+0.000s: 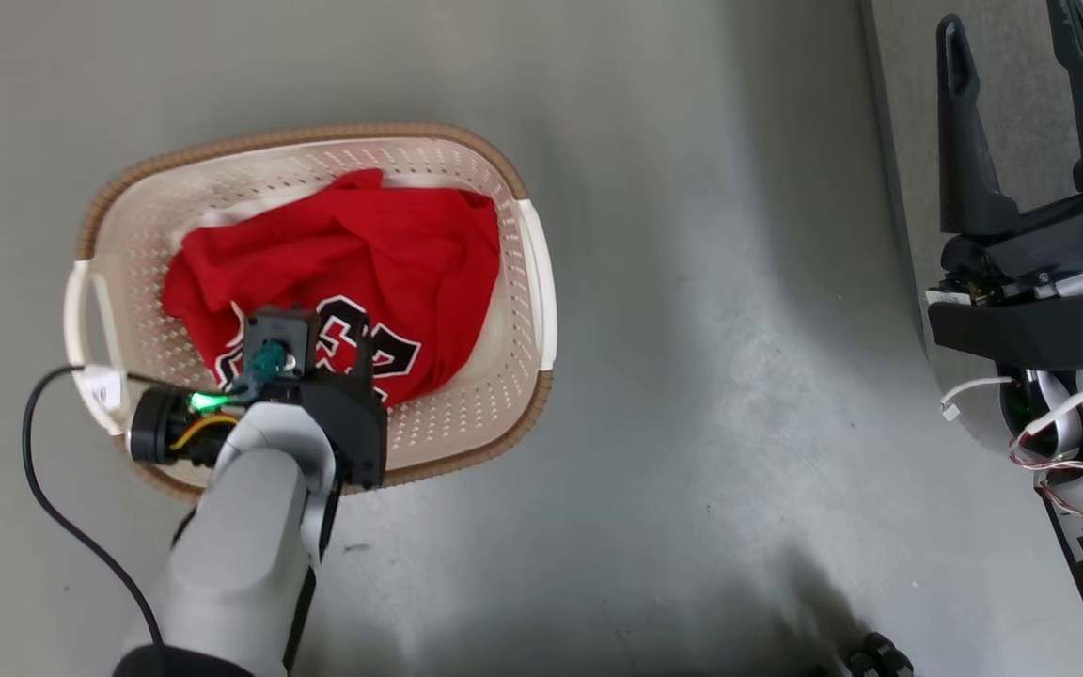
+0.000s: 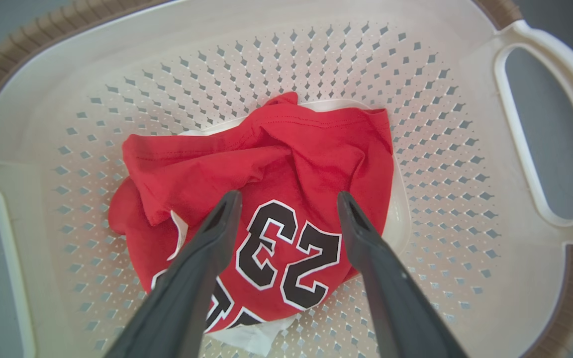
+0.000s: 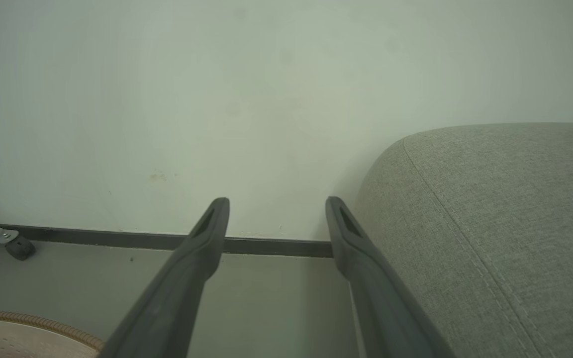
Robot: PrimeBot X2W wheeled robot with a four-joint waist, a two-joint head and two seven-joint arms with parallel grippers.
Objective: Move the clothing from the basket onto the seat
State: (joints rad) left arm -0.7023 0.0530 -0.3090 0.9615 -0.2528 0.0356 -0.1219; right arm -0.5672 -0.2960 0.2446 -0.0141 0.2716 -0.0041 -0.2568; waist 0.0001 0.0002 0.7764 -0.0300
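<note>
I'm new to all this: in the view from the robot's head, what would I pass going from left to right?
In order: basket's left handle → red clothing → basket's right handle → bare floor → seat's edge → right gripper, its jaws open.

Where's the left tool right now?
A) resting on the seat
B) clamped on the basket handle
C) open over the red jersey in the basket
C: the left tool stands open, its fingers either side of the "23" on the red jersey inside the basket.
</note>
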